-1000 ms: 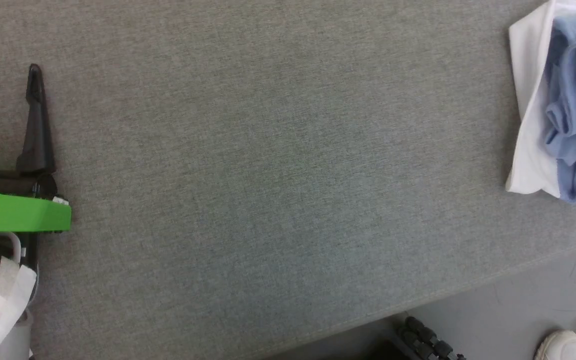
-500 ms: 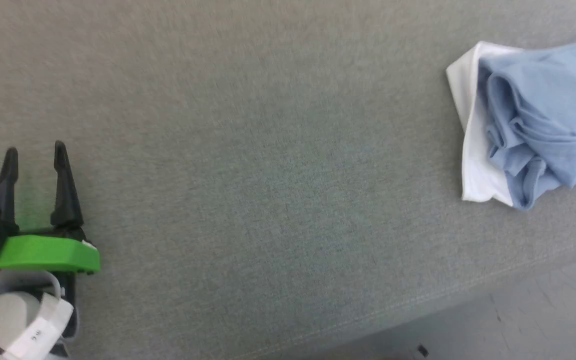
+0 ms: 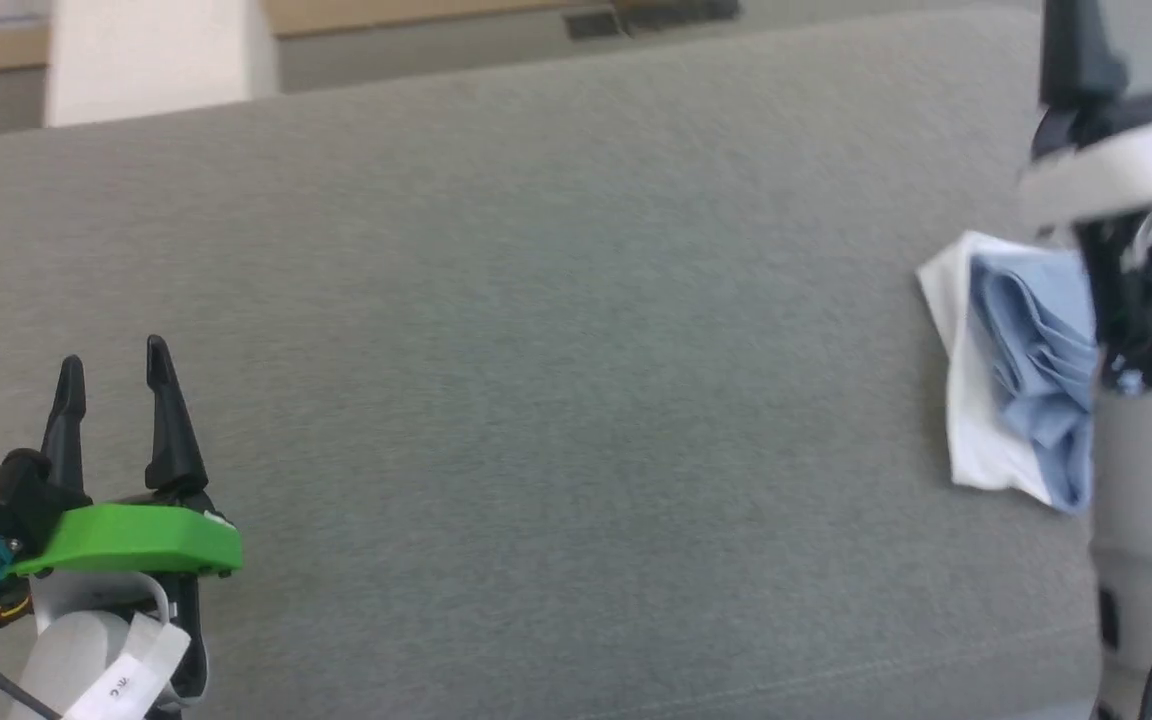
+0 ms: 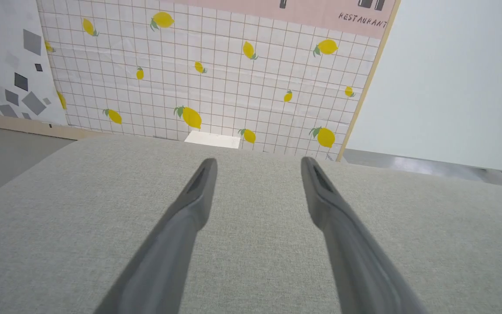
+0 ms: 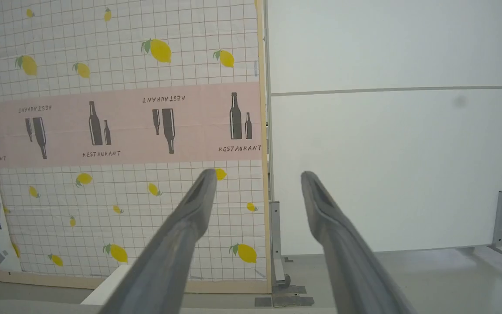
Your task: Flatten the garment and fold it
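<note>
Garment (image 3: 1026, 400) sits bunched at the grey surface's (image 3: 576, 350) right end near the right gripper (image 5: 258, 175), left gripper (image 3: 114, 355) well apart, both gaping empty, so the robot should probably pinch a loose edge, not the lump.

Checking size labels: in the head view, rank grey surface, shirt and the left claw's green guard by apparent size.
1. grey surface
2. shirt, partly hidden
3. green guard; nearer the camera, so unsure against shirt
</note>
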{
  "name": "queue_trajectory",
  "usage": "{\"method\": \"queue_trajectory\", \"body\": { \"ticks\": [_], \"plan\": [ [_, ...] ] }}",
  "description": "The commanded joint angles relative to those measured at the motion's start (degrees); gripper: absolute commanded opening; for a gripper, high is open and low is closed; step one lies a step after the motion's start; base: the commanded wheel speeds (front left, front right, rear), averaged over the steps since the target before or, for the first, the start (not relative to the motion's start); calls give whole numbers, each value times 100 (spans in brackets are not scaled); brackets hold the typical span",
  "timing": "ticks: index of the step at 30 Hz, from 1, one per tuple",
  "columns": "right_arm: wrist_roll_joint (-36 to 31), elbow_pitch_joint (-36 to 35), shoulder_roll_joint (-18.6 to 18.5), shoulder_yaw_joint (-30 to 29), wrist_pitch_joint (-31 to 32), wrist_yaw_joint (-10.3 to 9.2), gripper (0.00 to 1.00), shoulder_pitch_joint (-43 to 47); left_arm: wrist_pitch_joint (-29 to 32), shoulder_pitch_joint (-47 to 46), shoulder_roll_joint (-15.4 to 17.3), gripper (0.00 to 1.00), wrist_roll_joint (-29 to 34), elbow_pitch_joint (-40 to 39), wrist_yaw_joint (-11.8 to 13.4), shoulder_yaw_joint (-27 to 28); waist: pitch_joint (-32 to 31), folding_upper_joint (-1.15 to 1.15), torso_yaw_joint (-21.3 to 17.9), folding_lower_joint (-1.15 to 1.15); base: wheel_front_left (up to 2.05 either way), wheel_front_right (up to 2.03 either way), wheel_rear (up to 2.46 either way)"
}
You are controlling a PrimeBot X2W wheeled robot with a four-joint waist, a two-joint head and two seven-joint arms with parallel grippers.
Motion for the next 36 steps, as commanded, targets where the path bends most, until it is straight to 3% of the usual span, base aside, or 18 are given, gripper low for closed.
{"method": "queue_trajectory", "body": {
  "ticks": [1, 9, 13, 22, 36],
  "plan": [
    [-34, -38, 83, 11, -143, -9, 100, 235, -30, 41, -34, 100, -2, 30, 22, -16, -603, 0, 694, 1, 0, 0, 0],
    [-86, 246, 292, -23, -857, -9, 100, 1472, -60, 69, -101, 100, 60, 318, -21, -179, -826, 0, 1128, 1, 0, 0, 0],
    [250, 570, 299, 17, -1161, -9, 100, 2076, -71, 125, -132, 100, 110, 491, -52, -293, -951, 0, 1228, 1, 0, 0, 0],
    [174, 729, 301, 69, -1370, -9, 100, 2876, -76, 249, -119, 100, 232, 697, -122, -528, -1050, 0, 1161, 1, 0, 0, 0],
    [-163, 573, 301, 62, -1382, -9, 100, 3343, -52, 243, -140, 100, 482, 788, -44, -848, -1172, 0, 1080, 1, 0, 0, 0]
  ]
}}
